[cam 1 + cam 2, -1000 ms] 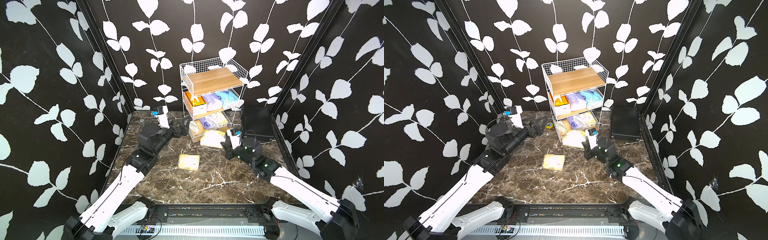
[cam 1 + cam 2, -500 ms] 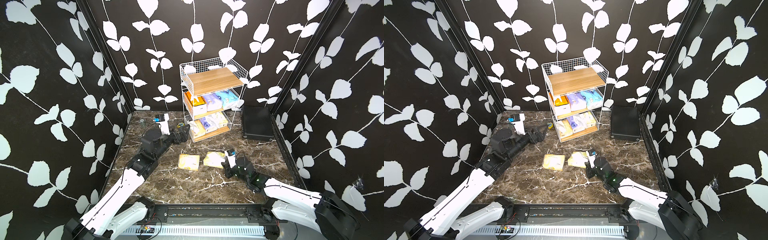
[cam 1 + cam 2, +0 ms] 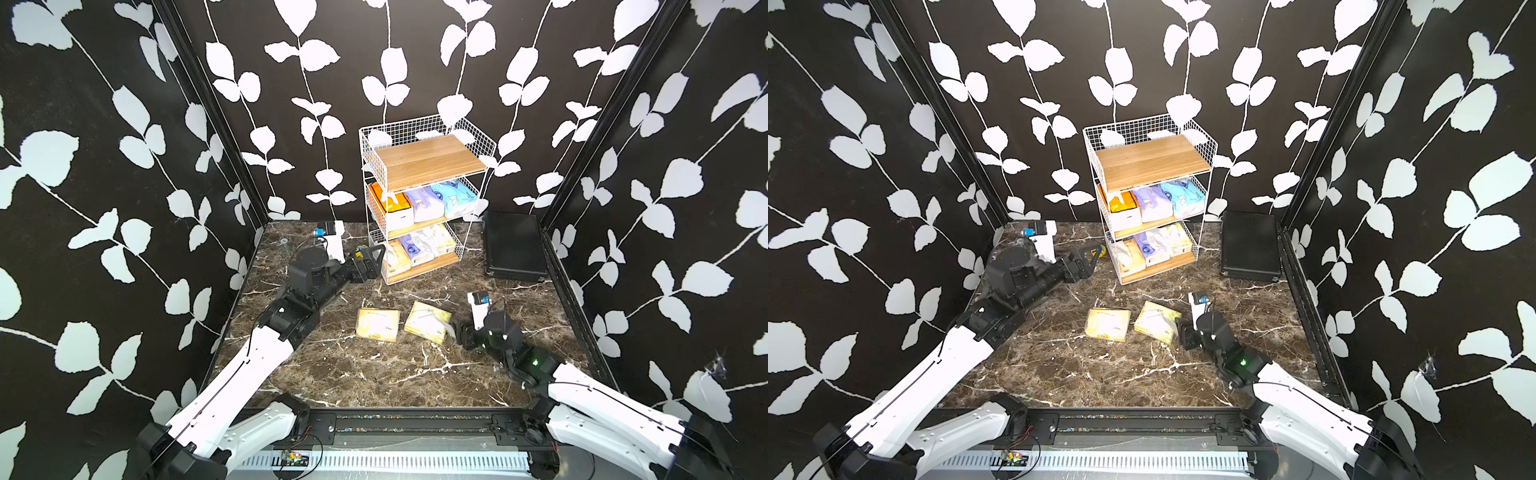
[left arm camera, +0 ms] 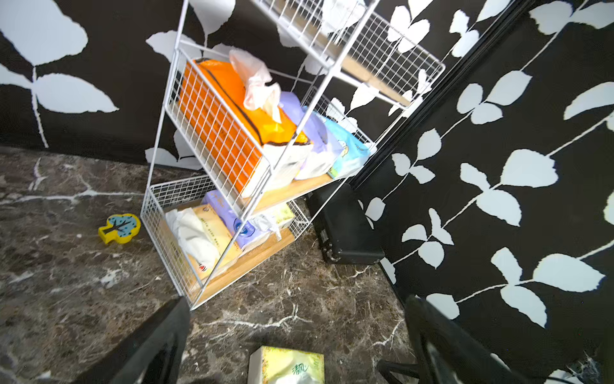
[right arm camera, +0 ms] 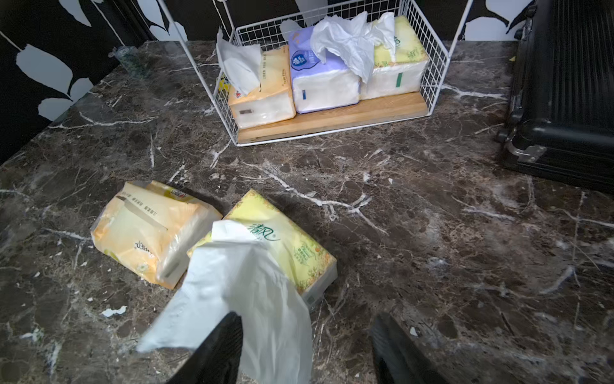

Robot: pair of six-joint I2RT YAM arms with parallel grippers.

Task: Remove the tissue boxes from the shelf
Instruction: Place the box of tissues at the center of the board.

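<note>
**A:** Where were the edges, and how much room was open?

**B:** The white wire-grid shelf with three light wooden boards (image 3: 428, 160) stood against the back wall. The flat black ribbed case (image 3: 513, 245) lay just to its right, along the side wall. The dark marble tabletop (image 3: 374, 374) was bare in a strip before the shelf and along its front edge.

**A:** And the tissue boxes?

**B:** Six sat on the shelf. The orange-and-white box (image 3: 390, 203), a lilac soft pack (image 3: 424, 201) and a light blue soft pack (image 3: 453, 195) were on the middle board. A pale orange pack (image 5: 262, 89), a second lilac pack (image 5: 319, 76) and a yellow-green pack (image 5: 398, 66) were on the bottom one. Two pale yellow packs (image 3: 377, 325) (image 3: 428, 323) lay just beside each other mid-tabletop.

**A:** The pincers?

**B:** The right pincer (image 5: 305, 317) sat low beside the nearer pack with its jaws spread and gripping nothing. A loose white tissue sheet (image 5: 252, 286) lay by one finger. The left pincer (image 4: 295, 302) hung near the shelf's lower corner, spread wide and empty.

**A:** What had changed?

**B:** A second earlier the right pincer had held that pack just in front of the bottom board. Since then the pack had been set down by the other one and let go. The left arm had hardly shifted.
</note>
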